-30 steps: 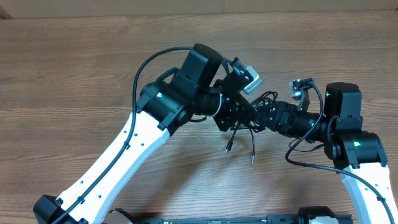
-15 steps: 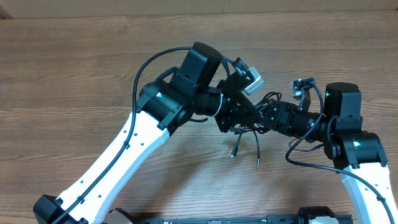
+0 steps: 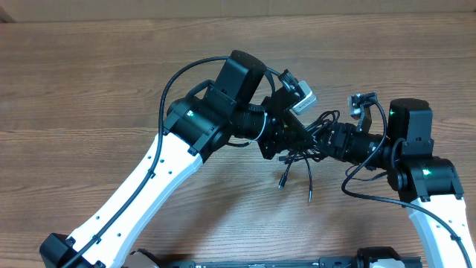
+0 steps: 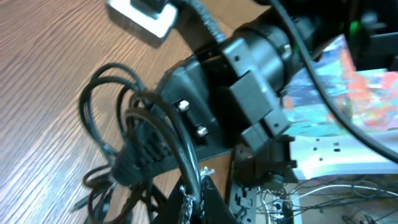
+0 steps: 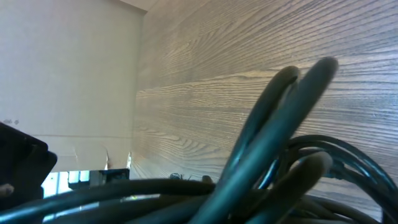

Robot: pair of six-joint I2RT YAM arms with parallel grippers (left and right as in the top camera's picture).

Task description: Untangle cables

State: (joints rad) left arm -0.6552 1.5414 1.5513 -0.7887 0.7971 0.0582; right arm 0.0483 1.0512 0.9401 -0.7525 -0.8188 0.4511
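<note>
**Two closed grippers meet tip to tip over the brown wood-grain table [image 3: 89, 74], with the knot between them.**
The black two-finger left gripper [image 3: 286, 141] is clamped with a strand running into its jaws. The matching right gripper [image 3: 318, 140] is closed too, apparently on a loop of the same bundle, though cords crowding its camera hide its fingertips. The thin black cables [image 3: 309, 128] sit right at both sets of jaws, neither arm nearer, on a line running side to side. Two loose strands hang below the jaws, ending in small plug ends [image 3: 282, 182]. The next pull would likely run along that line.
</note>
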